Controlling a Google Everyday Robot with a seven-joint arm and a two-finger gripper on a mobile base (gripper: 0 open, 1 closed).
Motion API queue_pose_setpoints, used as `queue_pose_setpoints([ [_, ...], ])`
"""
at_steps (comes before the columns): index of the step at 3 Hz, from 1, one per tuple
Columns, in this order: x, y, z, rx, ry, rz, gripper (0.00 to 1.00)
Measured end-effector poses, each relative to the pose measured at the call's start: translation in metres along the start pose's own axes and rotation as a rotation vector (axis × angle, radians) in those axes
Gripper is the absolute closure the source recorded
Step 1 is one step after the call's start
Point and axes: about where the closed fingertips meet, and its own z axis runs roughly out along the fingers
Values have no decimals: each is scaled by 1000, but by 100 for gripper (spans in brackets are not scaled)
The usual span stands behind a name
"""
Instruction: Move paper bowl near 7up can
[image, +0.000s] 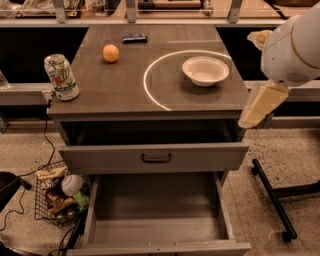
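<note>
The paper bowl (205, 70) is white and shallow and sits upright on the right part of the grey table top (115, 85), inside a bright ring of light. The 7up can (61, 77) stands at the table's front left corner, slightly dented and tilted. My gripper (259, 104) hangs off the table's right edge, in front of and to the right of the bowl, apart from it. It holds nothing that I can see. The white arm (292, 47) rises above it at the right border.
An orange ball (111, 53) and a small dark device (134, 38) lie on the far part of the table top. The lower drawer stands open below. A wire basket (60, 195) of snack bags sits on the floor at left. A black stand leg (272, 197) lies at right.
</note>
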Motion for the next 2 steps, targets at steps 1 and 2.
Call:
queue_pose_setpoints([
  [1,-18,-35,11,125,-57,-50,0],
  [2,-23,-44,8,164,-70,-52,0],
])
